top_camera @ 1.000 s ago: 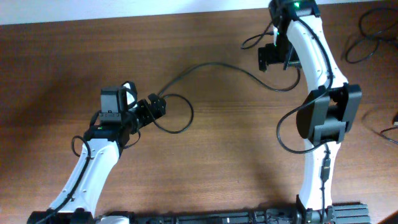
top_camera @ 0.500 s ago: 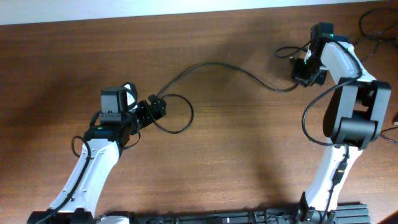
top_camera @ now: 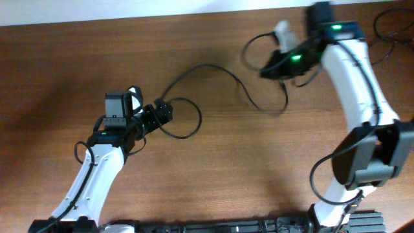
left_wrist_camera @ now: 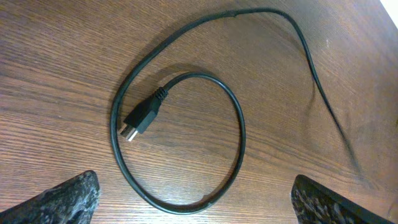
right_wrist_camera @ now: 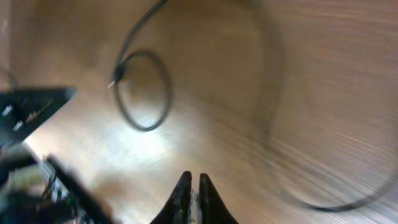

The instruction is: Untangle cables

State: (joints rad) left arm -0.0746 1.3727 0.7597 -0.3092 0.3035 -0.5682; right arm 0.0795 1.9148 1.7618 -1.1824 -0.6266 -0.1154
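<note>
The thin black cord (left_wrist_camera: 243, 140) lies on the brown wooden surface (top_camera: 226, 168), its plug end looped at the left between the wide-open jaws of the left gripper (left_wrist_camera: 196, 198). The jaws of the right gripper (right_wrist_camera: 191, 186), far right, look pressed together; I cannot tell whether they pinch the cord. This looks like the untangling step, and the next move calls for opening the right gripper.

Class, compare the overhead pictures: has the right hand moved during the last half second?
Yes. The right hand has swung left, toward the left hand, which has stayed put beside the cable loop.
</note>
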